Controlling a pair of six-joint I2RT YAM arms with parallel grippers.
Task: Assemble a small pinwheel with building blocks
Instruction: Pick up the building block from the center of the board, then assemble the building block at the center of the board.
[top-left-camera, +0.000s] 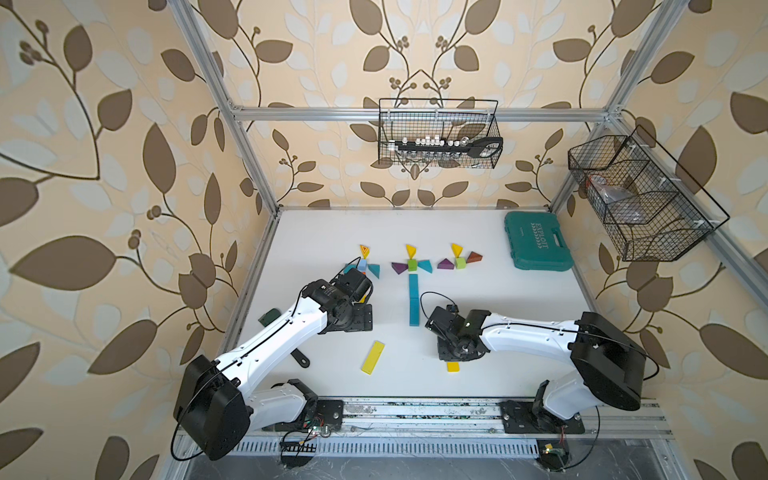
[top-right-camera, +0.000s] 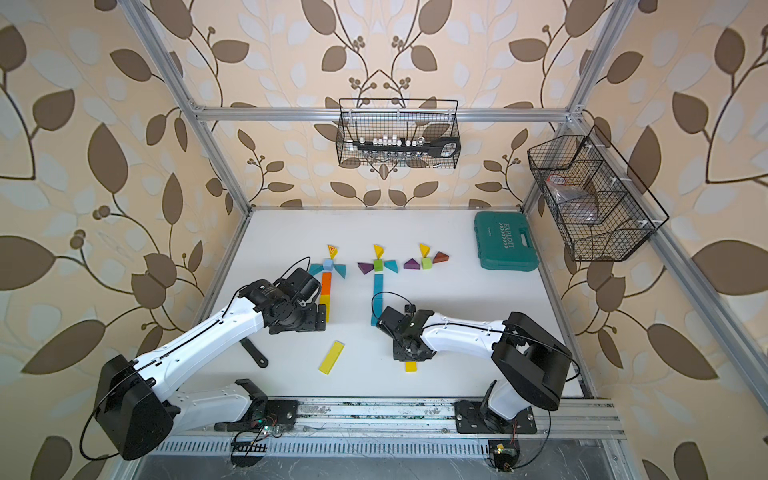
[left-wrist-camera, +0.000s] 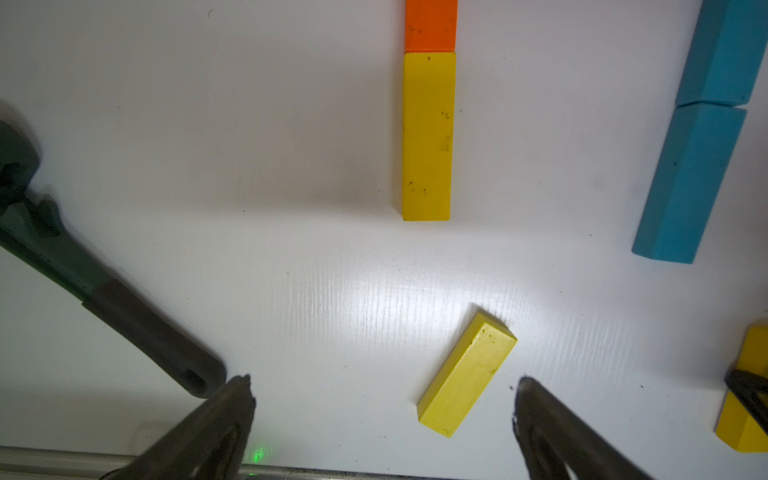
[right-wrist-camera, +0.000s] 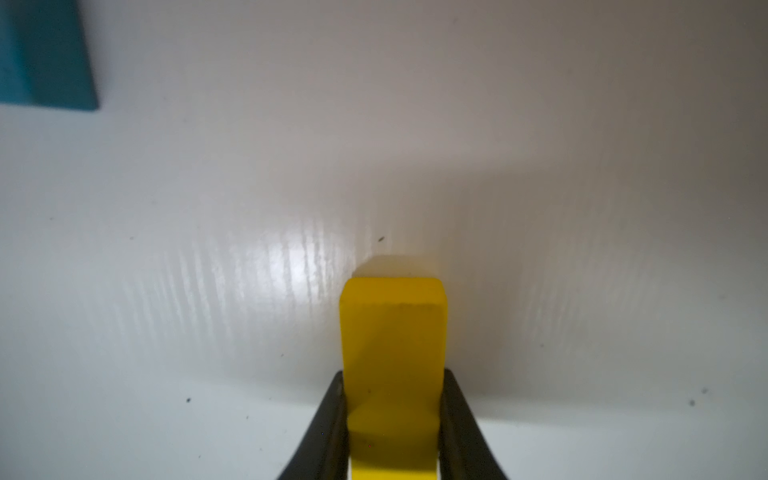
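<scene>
**Stem piece in hand:** the right gripper (right-wrist-camera: 393, 376) is clamped on a yellow bar (right-wrist-camera: 392, 332) across its narrow sides, low over the white table (top-left-camera: 519, 332) near the front rail. Whether the block has cleared the surface cannot be told. Gripping across the width leaves the bar's long axis free, which looks suited to laying it end-on as a stem.

Along the back of the table sit 3 pinwheel heads in a row. The one on the light-blue cube (top-left-camera: 362, 264) has a stem made of an orange bar (left-wrist-camera: 430, 25) butted against a yellow stem bar (left-wrist-camera: 427, 137). The middle green cube (top-left-camera: 412, 264) has 2 blue bars (top-left-camera: 413, 299) set end to end below it. The third green cube (top-left-camera: 460, 262) sits between a purple wedge (top-left-camera: 445, 263) and a brown wedge (top-left-camera: 473, 257), under a yellow wedge (top-left-camera: 456, 249). It has no stem, so the held bar is probably bound for that spot.

The left gripper (left-wrist-camera: 383, 382) hangs empty with its jaws spread wide, just short of the finished orange-and-yellow stem. A loose yellow bar (left-wrist-camera: 465, 374) lies askew near one finger and looks like the next piece to take. A dark wrench (left-wrist-camera: 124, 316) and the teal tool case (top-left-camera: 538, 241) lie clear of the build.
</scene>
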